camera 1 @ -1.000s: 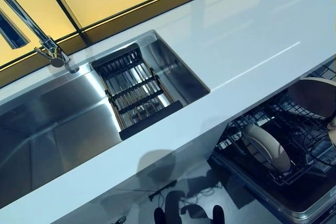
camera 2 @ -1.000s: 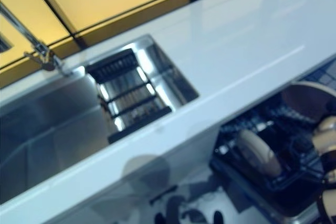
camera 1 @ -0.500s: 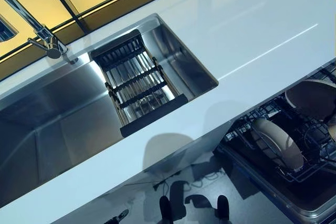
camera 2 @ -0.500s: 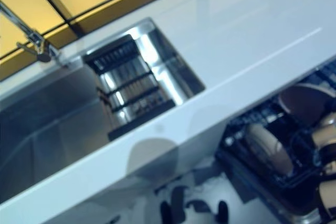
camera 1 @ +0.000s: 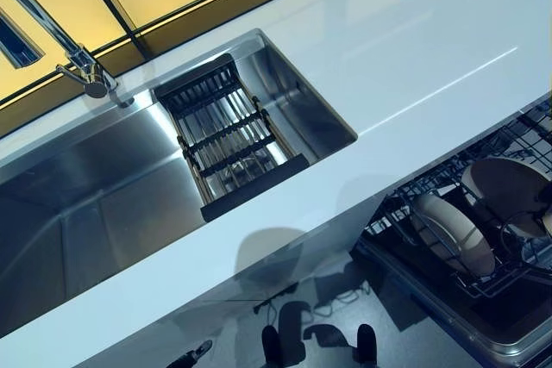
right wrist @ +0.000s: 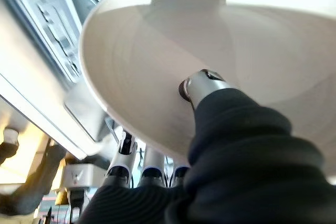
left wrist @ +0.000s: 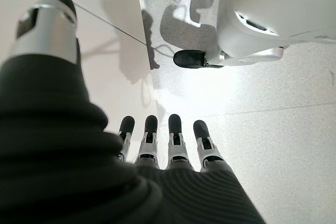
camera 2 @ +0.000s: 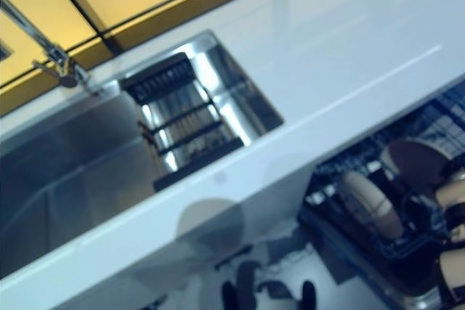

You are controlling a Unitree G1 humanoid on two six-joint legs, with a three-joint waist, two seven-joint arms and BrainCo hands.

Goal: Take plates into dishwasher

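A beige plate [camera 1: 511,194] is held over the open dishwasher's lower rack [camera 1: 405,213] at the lower right, close beside a second beige plate [camera 1: 453,236] that stands upright in the rack. In the right wrist view my right hand [right wrist: 210,145] pinches the held plate [right wrist: 157,51], thumb on its face and fingers [right wrist: 126,156] behind its rim. My left hand [left wrist: 163,150] shows in the left wrist view, open and empty, fingers straight over the pale floor.
A white counter [camera 1: 414,49] runs across the view above the dishwasher. A steel sink [camera 1: 95,204] holds a dark drying rack [camera 1: 226,140], with a tap [camera 1: 82,66] behind it. The dishwasher's front rim [camera 1: 448,316] juts toward me.
The held plate has come down and closer to the standing plate in the rack. The view has shifted a little as the head moved.
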